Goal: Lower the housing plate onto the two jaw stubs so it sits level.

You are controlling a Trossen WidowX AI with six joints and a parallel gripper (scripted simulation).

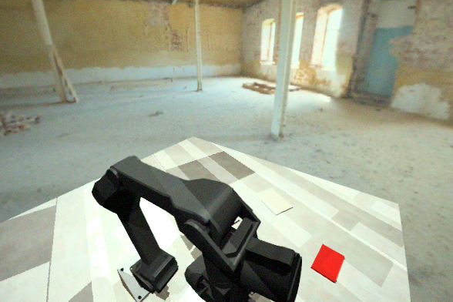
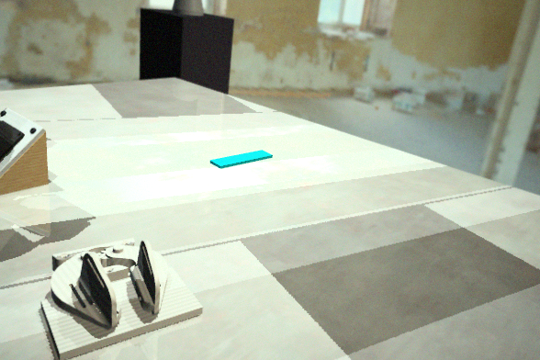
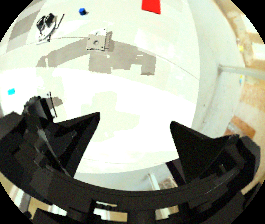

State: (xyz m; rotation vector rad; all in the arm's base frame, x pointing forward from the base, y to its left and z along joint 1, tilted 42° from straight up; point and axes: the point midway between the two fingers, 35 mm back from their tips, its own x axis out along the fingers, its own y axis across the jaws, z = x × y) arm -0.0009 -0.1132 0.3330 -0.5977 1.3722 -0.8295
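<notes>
A pale square plate with small holes [image 3: 94, 47], which looks like the housing plate, lies level at the upper middle of the wrist view. What is beneath it is too small to tell, so I cannot see whether it rests on the jaw stubs. My gripper [image 3: 136, 120] is wide open and empty, well away from it. The arm hides the plate almost fully in the top view. A fixture [image 2: 195, 309] [image 3: 46, 25] has two upright, dark-faced, jaw-like pieces on a ridged square base. I cannot tell whether these are the task's jaws.
A red square [image 1: 328, 263] [image 3: 151, 5] lies right of the arm [image 1: 158, 189]. A blue piece [image 3: 82, 11] is near the plate. A cyan strip [image 2: 241, 159] [image 3: 11, 91] lies beyond the fixture. A cream rectangle [image 1: 274, 202] lies farther back. A wooden wedge [image 2: 29, 167] stands at left.
</notes>
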